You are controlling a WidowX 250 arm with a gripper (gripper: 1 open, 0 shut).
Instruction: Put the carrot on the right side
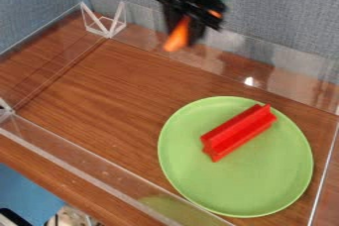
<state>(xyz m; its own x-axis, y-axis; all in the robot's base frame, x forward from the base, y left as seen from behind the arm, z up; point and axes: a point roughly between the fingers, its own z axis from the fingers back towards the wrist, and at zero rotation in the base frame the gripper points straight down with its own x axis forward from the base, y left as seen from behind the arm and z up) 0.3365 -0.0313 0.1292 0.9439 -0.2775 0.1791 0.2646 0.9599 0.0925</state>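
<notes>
The small orange carrot hangs in the air above the back middle of the brown wooden tabletop. My black gripper is shut on it, coming down from the top of the view. The carrot points down and to the left below the fingers. The right side of the table lies to the right of the gripper, in front of the clear back wall.
A round green plate sits at the front right with a long red block lying on it. Clear plastic walls ring the table. A small white bracket of these walls sits at the back left corner.
</notes>
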